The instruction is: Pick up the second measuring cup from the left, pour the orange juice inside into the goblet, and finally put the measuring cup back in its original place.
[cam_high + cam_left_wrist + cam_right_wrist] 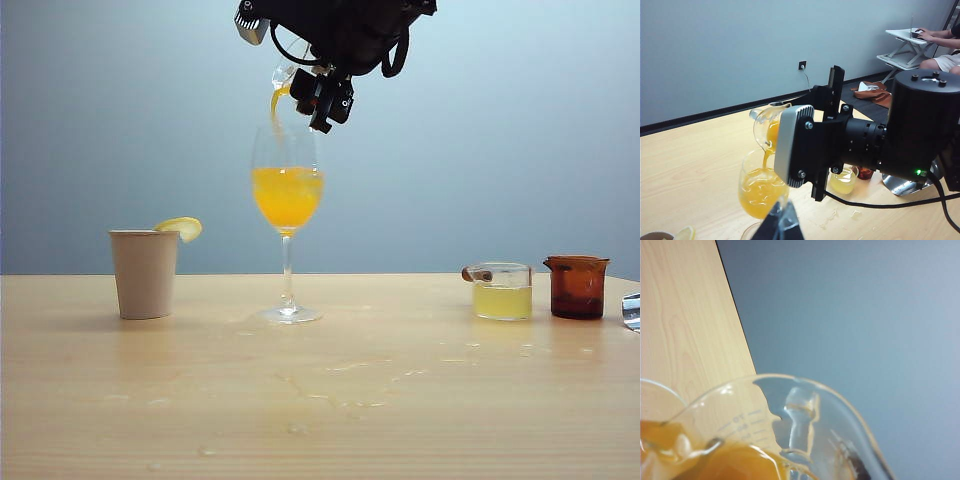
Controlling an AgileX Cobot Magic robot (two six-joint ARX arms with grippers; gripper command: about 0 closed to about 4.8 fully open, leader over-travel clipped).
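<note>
My right gripper (322,100), clamped on the tilted measuring cup (767,125), pours orange juice (287,195) into the goblet (287,240); emptying and returning the cup remain. My left gripper (780,222) waits nearby, its jaws shut and empty.

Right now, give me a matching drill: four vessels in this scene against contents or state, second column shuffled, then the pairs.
Column one:
1. goblet
2. measuring cup
3. paper cup
4. amber glass cup

Column two:
A. lemon slice on its rim
B. tilted above the goblet in the right end effector, orange juice running from its spout
C. standing at the far right of the table, brown glass
D. upright, bowl partly filled with orange juice

Pairs: 1-D, 2-B, 3-A, 4-C
</note>
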